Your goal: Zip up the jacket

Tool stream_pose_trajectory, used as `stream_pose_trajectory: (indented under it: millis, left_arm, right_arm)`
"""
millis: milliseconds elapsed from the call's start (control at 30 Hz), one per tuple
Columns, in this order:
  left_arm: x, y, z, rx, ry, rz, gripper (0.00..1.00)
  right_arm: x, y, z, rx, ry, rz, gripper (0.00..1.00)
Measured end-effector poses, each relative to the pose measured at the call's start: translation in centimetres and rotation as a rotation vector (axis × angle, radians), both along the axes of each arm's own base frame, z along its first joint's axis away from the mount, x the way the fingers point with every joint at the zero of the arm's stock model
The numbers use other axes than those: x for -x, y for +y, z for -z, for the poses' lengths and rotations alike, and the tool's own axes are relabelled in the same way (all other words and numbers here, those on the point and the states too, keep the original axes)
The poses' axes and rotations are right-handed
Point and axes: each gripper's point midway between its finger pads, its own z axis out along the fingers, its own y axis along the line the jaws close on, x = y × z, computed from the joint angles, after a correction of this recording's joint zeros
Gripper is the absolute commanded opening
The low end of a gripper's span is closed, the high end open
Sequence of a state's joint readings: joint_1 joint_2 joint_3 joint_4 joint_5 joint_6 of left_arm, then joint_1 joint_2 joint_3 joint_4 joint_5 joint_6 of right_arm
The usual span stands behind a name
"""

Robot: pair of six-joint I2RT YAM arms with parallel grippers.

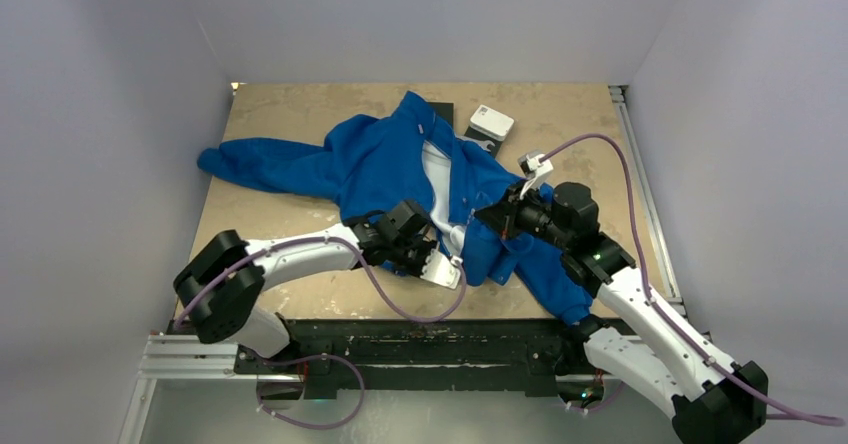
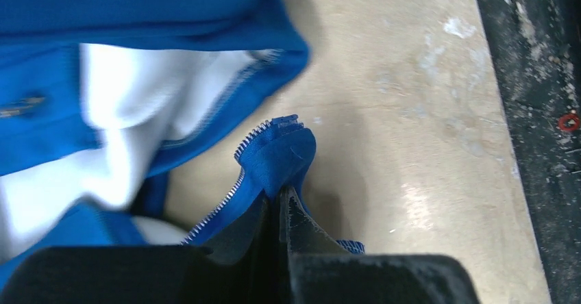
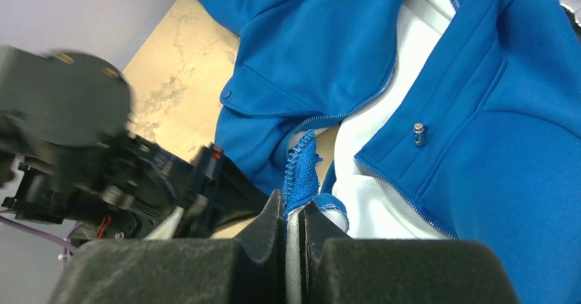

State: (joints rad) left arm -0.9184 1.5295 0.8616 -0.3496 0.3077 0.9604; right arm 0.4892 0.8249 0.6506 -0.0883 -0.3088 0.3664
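**A:** Where is the garment?

**B:** The large royal-blue soft fabric jacket lies across the middle of the tan board desk. Its collar points toward the far edge and one long sleeve stretches toward the left edge. A small white box sits at the far edge, just beside the collar.

**A:** Is the front done up?

**B:** No, it gapes and shows the white lining. A small silvery metal piece sits on one blue front panel. I cannot tell whether it is the slider.

**A:** And the left hand?

**B:** The black two-finger left gripper is pinched tight on a bunched fold of the jacket's blue fabric. That fold is edged with silvery zipper teeth, and bare board shows behind it.

**A:** The right one?

**B:** The right gripper has its fingers almost together, clamping a thin strip of the jacket's toothed blue edge beside the white lining. Which front panel that strip belongs to, I cannot tell.

**A:** How do the two stand?

**B:** They are near each other at the jacket's lower end, toward the near edge of the desk.
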Motion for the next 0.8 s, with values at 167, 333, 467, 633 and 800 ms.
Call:
stream_pose_trajectory:
  millis: [167, 333, 467, 633, 800]
  left_arm:
    - [-1.6, -0.5, -7.1, 0.137, -0.124, -0.037, 0.00]
    - [-2.1, 0.6, -15.3, 0.318, -0.272, -0.063, 0.00]
    - [-1.5, 1.1, -19.3, 0.402, -0.340, -0.035, 0.00]
    - [-0.6, 1.6, -20.3, 0.407, -0.380, 0.034, 0.00]
    - [-0.2, 1.4, -20.5, 0.412, -0.390, 0.073, 0.00]
  right_arm:
    - [0.5, 0.7, 0.7, 0.013, 0.015, -0.066, 0.00]
    - [2.1, 2.2, 1.1, 0.014, 0.019, -0.220, 0.00]
    - [3.3, 3.7, 0.8, 0.006, 0.015, -0.376, 0.00]
    - [5.1, 4.8, -0.1, -0.023, -0.003, -0.532, 0.00]
    - [6.6, 5.4, -1.0, -0.039, -0.043, -0.634, 0.00]
